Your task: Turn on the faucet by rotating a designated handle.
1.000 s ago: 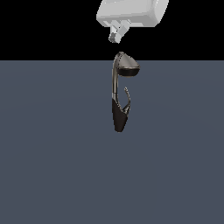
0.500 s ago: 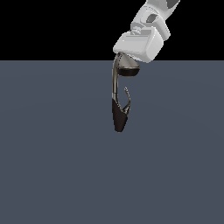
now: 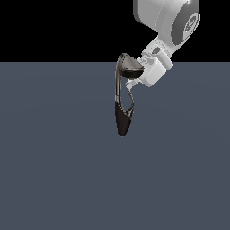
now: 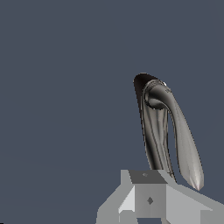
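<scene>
Gripper [image 3: 130,84], jaw state unreadable, hovering beside handle [image 3: 131,102]; I am risking shoving the faucet [image 3: 121,96] neck instead, a missed turn.

Arm: cut off by the exterior view's top edge above my wrist.
Tool [image 3: 130,84]: my fingertips too small to separate; jaw gap unreadable.
Tool, wrist view: body cropped by the frame edge, fingers visible.
Handle [image 3: 130,101]: upper tip merges with my tool; contact uncertain.
Faucet [image 3: 119,92]: its base is hidden in the wrist view.
</scene>
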You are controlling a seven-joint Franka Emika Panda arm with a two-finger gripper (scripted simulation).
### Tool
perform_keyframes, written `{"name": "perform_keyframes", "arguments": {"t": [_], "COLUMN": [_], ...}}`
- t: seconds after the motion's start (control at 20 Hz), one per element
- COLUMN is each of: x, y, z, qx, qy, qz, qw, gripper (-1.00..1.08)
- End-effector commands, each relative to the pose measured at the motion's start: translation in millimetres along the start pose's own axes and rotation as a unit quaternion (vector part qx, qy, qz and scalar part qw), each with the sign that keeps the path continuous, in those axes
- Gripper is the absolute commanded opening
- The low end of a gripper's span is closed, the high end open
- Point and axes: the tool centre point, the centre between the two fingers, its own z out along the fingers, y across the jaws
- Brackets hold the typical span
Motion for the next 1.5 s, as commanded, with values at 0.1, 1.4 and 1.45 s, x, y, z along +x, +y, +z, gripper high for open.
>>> {"name": "perform_keyframes", "arguments": {"t": [0.1,1.4,1.45], "x": [17,5,4], "y": [-5,36,39], "z": [9,15,15], "qx": [0.013,0.018,0.018], "qy": [-0.015,-0.022,-0.022], "qz": [0.029,0.042,0.042], "qw": [0.9994,0.9987,0.9987], "gripper": [-1.00,-1.00,-1.00]}}
